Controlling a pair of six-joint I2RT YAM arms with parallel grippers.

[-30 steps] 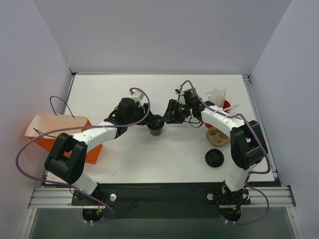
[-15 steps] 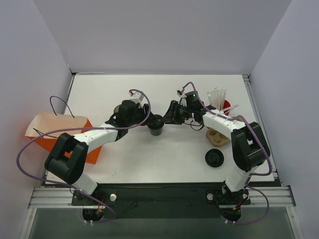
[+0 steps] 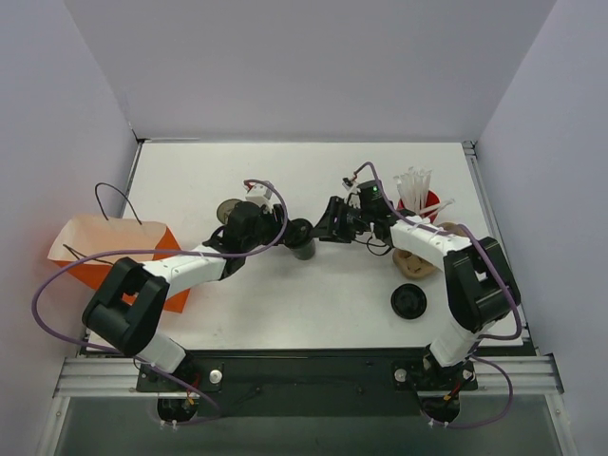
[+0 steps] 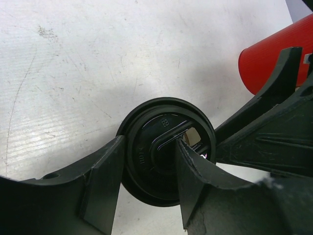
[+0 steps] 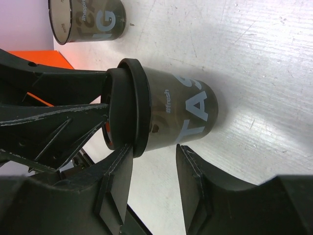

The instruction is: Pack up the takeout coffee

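Note:
The takeout coffee [image 3: 302, 238] is a small dark cup with a black round lid, standing mid-table between my two grippers. In the left wrist view I look down on its lid [image 4: 164, 128]. My left gripper [image 4: 149, 147] is open just over the lid, with one finger [image 4: 105, 176] at the lid's rim and the other [image 4: 195, 169] over its middle. I cannot tell if they touch it. In the right wrist view the cup [image 5: 181, 115] shows white lettering. My right gripper [image 5: 155, 149] is open with its tips just short of the cup's side, and holds nothing.
A lidless dark cup [image 3: 228, 207] stands behind the left arm. A red cup [image 3: 419, 198] of white sticks is at the back right, with a brown cardboard piece [image 3: 415, 259] and a loose flat black lid [image 3: 408, 301] near it. An orange bag [image 3: 104, 249] sits at the left edge.
My left gripper has shifted slightly over the cup's lid, which uncovered the lidless cup behind it. My right gripper has shifted slightly to the right. The cup has barely moved.

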